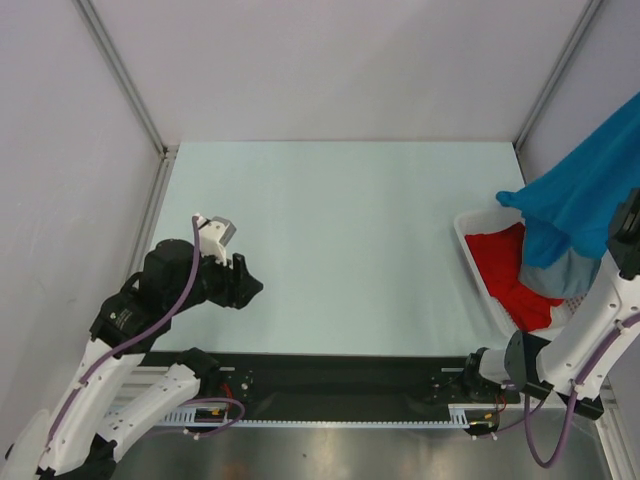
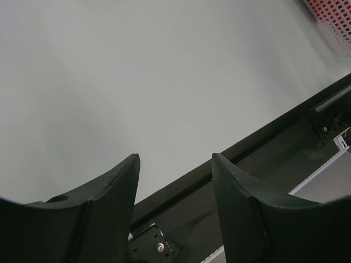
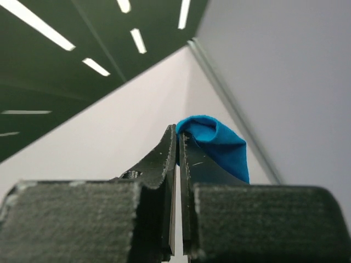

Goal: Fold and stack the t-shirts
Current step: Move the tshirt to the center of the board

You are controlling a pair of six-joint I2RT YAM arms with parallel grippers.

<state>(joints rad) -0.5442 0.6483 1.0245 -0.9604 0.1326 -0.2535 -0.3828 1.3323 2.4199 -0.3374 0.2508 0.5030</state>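
Note:
The bright blue t-shirt (image 1: 585, 195) hangs in the air at the far right, above the basket. My right gripper (image 3: 179, 137) is shut on a fold of that blue t-shirt (image 3: 219, 145) and points up toward the ceiling. The red t-shirt (image 1: 503, 262) lies crumpled in the white slatted basket (image 1: 468, 236). A pale grey-blue t-shirt (image 1: 572, 272) lies beside it, partly under the hanging blue cloth. My left gripper (image 1: 248, 286) hovers high over the table's near-left part. It is open, and nothing is between its fingers (image 2: 123, 186).
A black rail (image 1: 340, 375) runs along the table's near edge and also shows in the left wrist view (image 2: 263, 145). Grey walls and metal frame posts (image 1: 120, 75) close in the pale table (image 1: 340, 240). A corner of the basket (image 2: 334, 16) shows far off.

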